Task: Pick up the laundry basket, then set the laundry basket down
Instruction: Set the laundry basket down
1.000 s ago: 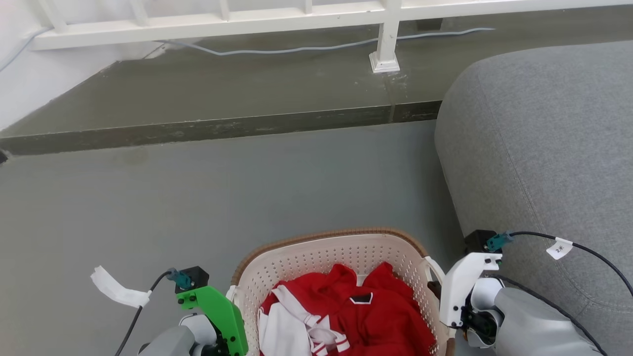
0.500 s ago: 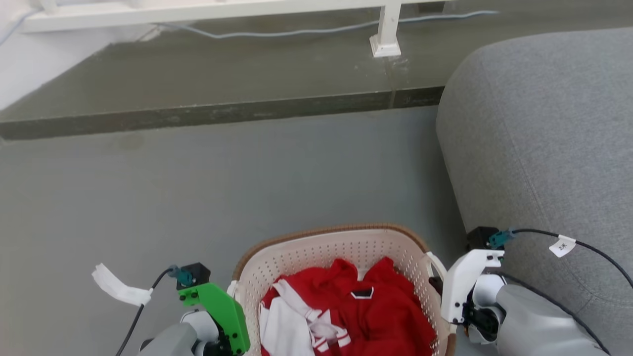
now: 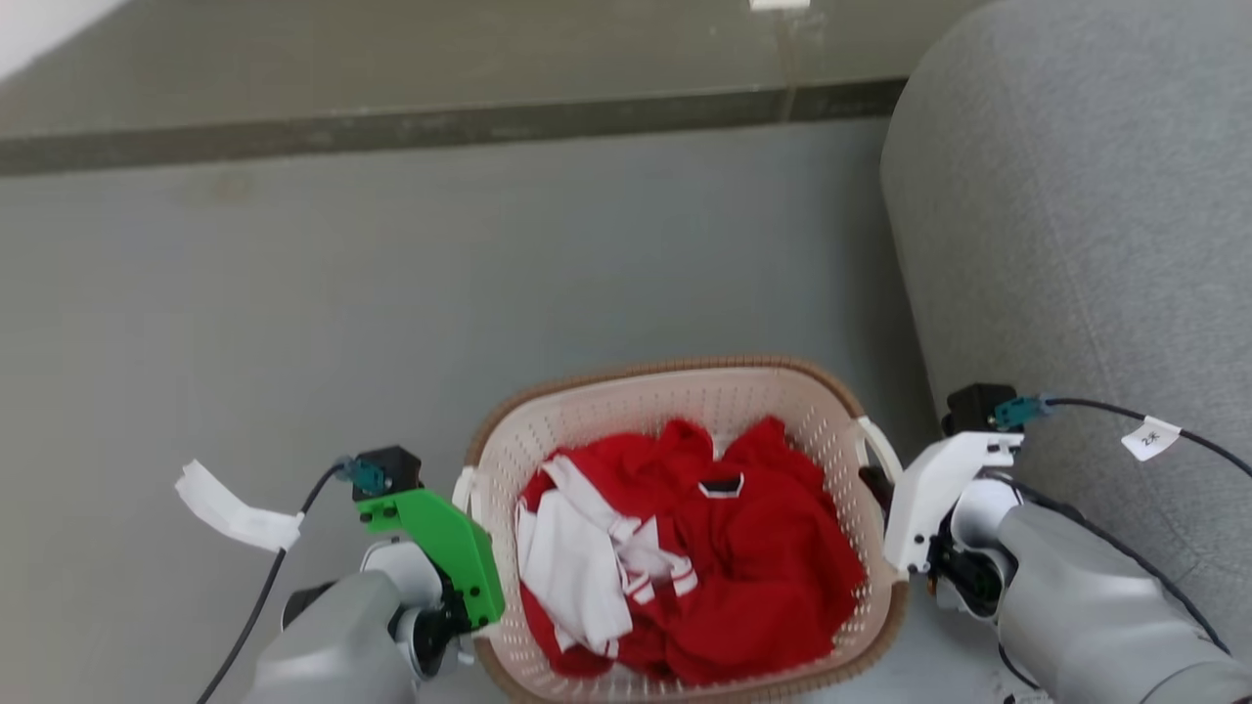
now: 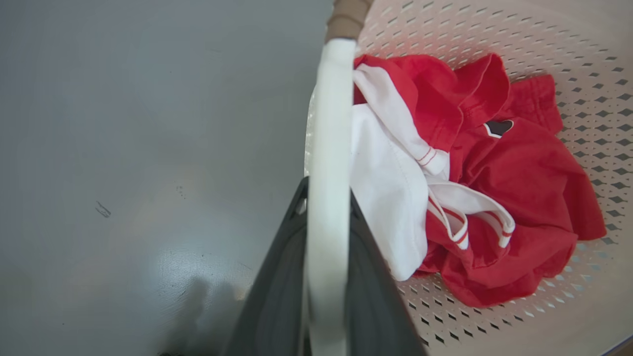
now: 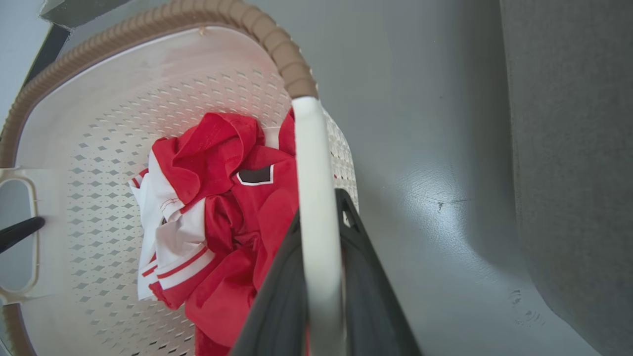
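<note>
The laundry basket (image 3: 665,370) is right in front of me, low in the head view, over the grey floor (image 3: 293,313) and between my two arms. It has cream perforated walls and a brown woven-look rim, with a crumpled red-and-white garment (image 3: 743,548) heaped inside. Whether its base touches the floor or hangs clear of it, I can't tell from here.

Left side: my left pincer (image 4: 326,198) is pinching the basket's left handle (image 4: 329,123). One dark finger is outside the white loop, the other inside next to the clothes, and the loop runs straight up between them. Right side, same story: my right pincer (image 5: 319,207) is clamped on the right handle (image 5: 309,158), with its fingers hugging the white bar on either side. In the right wrist view, a dark fingertip (image 5: 20,231) of the left pincer pokes through the far loop.

Past my right arm, the grey sofa (image 3: 1076,244) stands just beside the basket. Ahead, across the floor, runs a dark-edged step (image 3: 391,125).
</note>
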Robot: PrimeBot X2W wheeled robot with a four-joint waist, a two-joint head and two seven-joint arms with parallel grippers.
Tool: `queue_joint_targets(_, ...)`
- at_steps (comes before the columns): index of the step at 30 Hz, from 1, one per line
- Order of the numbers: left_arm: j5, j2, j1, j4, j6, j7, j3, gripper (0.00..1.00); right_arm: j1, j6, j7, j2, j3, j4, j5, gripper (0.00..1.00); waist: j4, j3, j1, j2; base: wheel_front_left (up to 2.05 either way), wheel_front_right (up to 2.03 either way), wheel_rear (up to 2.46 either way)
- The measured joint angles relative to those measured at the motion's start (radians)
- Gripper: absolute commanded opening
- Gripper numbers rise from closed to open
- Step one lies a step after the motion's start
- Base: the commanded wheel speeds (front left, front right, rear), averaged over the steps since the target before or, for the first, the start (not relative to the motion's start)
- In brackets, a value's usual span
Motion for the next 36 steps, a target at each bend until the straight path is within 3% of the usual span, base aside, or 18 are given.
queue_joint_targets(36,0.055,0.002,-0.287,-0.042,0.110,-0.213,-0.033,0.00,-0.206,-0.002,-0.190,-0.093,-0.004,-0.145,0.016,0.00,0.010,0.483,0.0002,0.0000,0.00,0.00,0.00)
